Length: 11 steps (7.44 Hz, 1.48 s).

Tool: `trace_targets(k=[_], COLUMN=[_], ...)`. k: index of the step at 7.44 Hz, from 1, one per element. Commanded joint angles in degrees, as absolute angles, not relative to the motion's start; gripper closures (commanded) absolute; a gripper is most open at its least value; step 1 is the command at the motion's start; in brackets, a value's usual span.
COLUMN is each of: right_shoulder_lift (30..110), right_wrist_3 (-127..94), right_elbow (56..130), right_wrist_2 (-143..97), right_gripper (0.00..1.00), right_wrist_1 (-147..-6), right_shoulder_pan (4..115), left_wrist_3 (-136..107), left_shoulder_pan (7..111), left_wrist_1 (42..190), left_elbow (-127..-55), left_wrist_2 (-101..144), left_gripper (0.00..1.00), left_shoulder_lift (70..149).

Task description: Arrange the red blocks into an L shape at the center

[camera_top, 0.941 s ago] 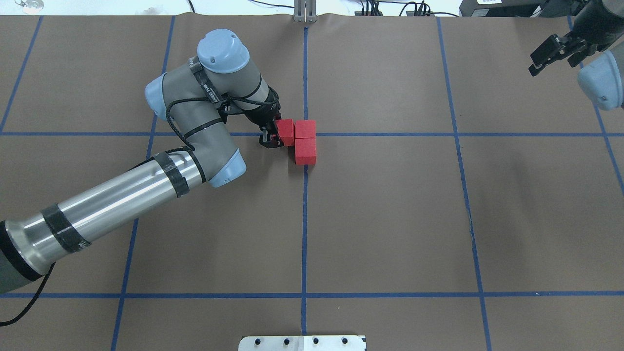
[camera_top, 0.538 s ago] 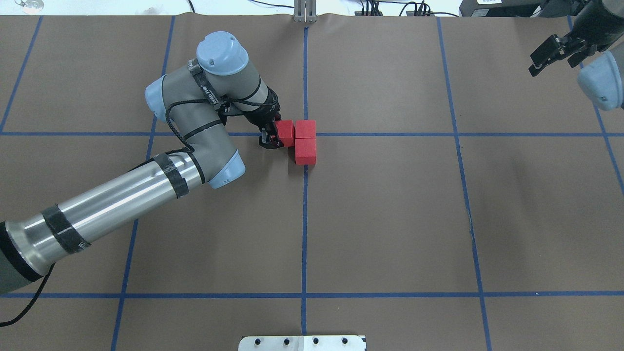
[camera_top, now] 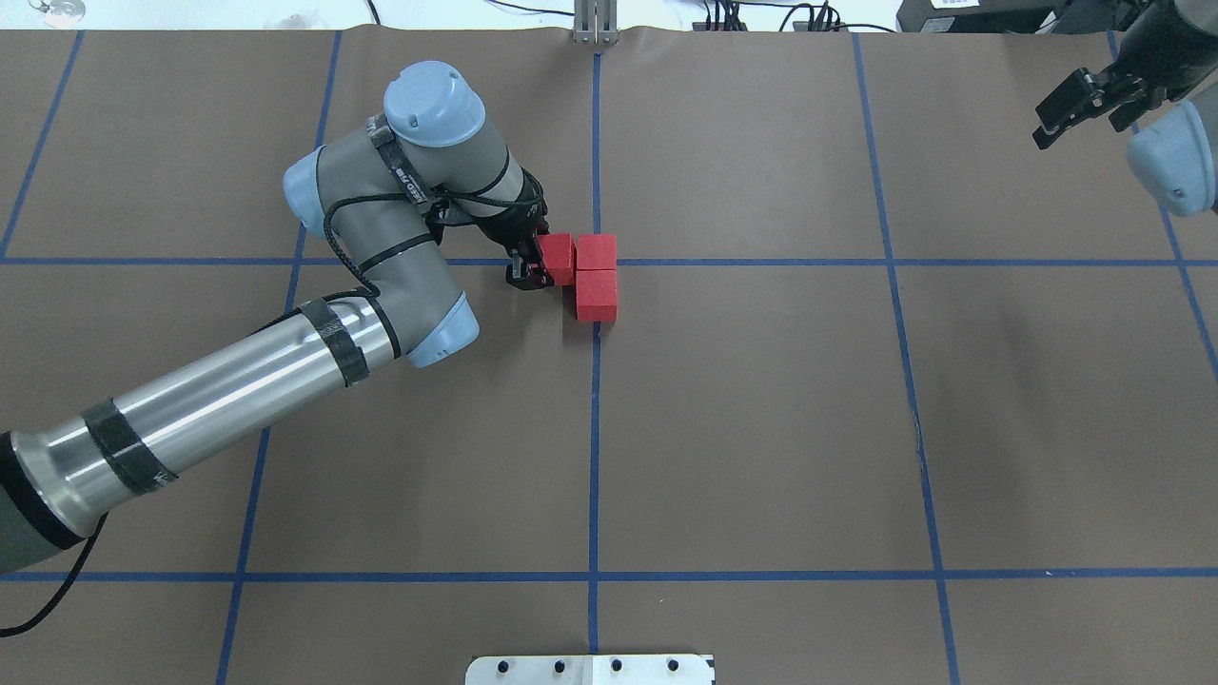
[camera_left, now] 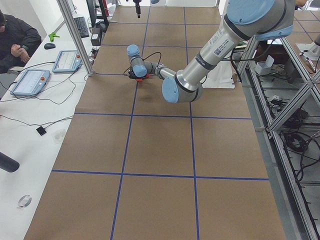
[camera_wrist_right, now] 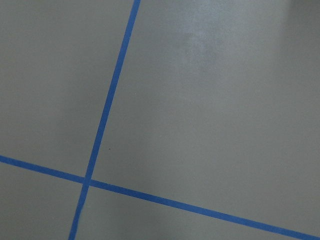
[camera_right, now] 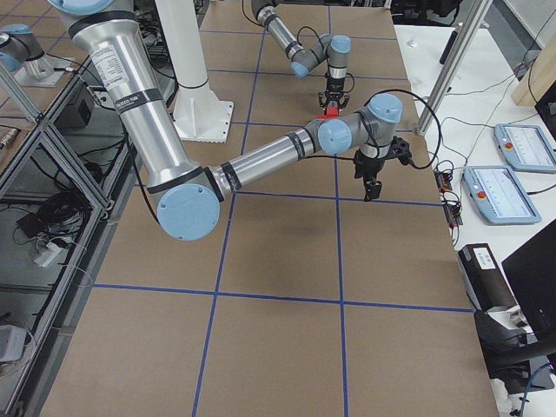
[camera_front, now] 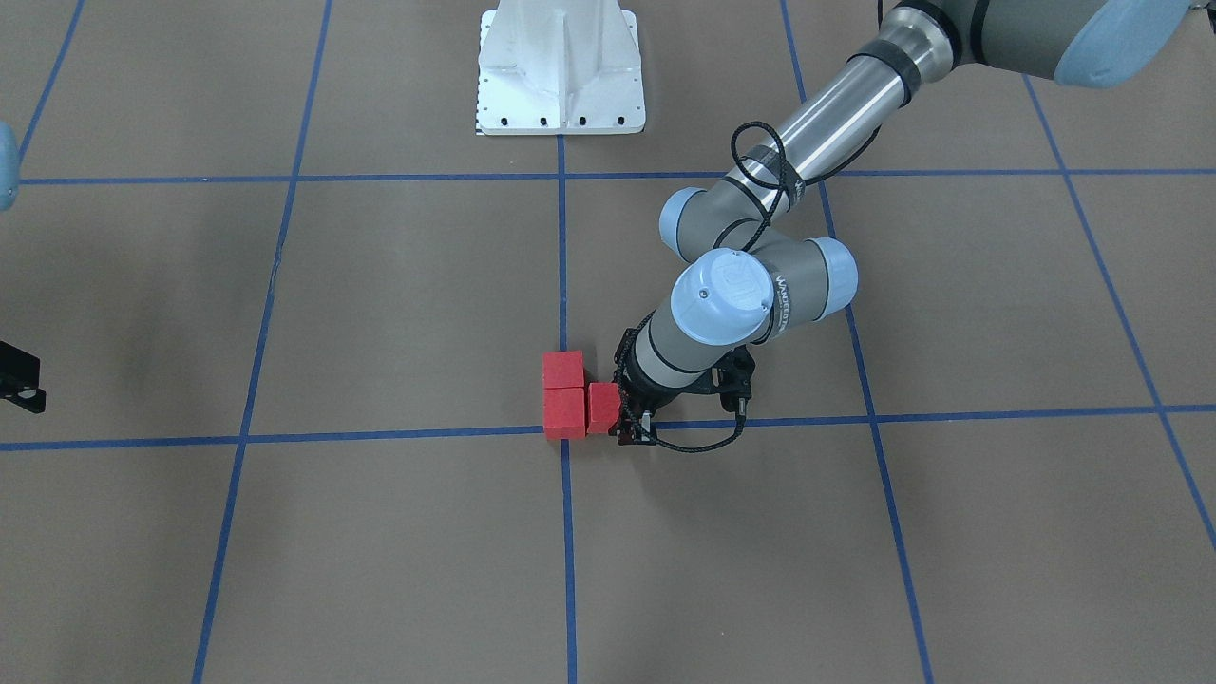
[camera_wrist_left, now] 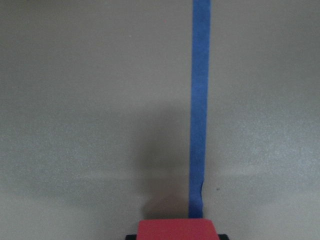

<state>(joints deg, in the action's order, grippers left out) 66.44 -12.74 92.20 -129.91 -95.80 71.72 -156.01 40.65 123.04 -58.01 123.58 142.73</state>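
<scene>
Fingers (camera_top: 521, 274) of the left gripper (camera_top: 540, 259) were clamped on one red block (camera_top: 557, 259), pinching it across two opposite faces as far as I could make out from the overhead feed.

Working down from the biggest thing, the brown table (camera_top: 761, 428) filled every feed, gridded by blue tape lines (camera_top: 595, 171). My left arm (camera_top: 238, 400) stretched in from the left end and bent down over the middle. The right arm (camera_top: 1175, 152) was up by the far right corner. Its right gripper (camera_top: 1080, 105) was well apart from the work, and its fingers were wide open.

About midway between the left and right ends, the far block (camera_top: 597, 252) sat over the centre crossing and hid it. The near block (camera_top: 597, 297) touched it on the robot-edge side. The held block was hard up beside the far block, on its left-end side, so the L looked all but made. I couldn't tell whether it was down on the paper.

I judged these cubes light, rigid and matte, so neither slippery nor fragile. Flat opposite faces were the place to grip, low and square. Being so light, the two seated ones would slide at any nudge, so the release wanted a clean opening and a straight lift.
</scene>
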Motion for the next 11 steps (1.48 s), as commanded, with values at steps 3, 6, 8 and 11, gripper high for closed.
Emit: trace_targets(k=[3, 6, 8, 11], right_shoulder_lift=[66.45, 66.53, 66.53, 66.45], right_wrist_3=[-12.74, -12.74, -12.74, -12.74], right_elbow=[92.2, 92.2, 92.2, 92.2], right_wrist_2=[-129.81, -129.81, -129.81, -129.81], right_gripper=[0.01, 0.01, 0.01, 0.01], right_wrist_1=[-95.8, -95.8, -95.8, -95.8], right_shoulder_pan=[71.72, 71.72, 71.72, 71.72], left_wrist_3=[-156.18, -158.9, -158.91, -158.82], left_shoulder_pan=[40.61, 40.61, 40.61, 40.61], left_wrist_1=[123.31, 123.49, 123.49, 123.49], left_elbow=[-58.01, -58.01, -58.01, -58.01], left_wrist_2=[123.4, 121.73, 121.73, 121.73], left_gripper=[0.65, 0.36, 0.0, 0.0], left_shoulder_lift=[142.82, 142.91, 142.91, 143.0])
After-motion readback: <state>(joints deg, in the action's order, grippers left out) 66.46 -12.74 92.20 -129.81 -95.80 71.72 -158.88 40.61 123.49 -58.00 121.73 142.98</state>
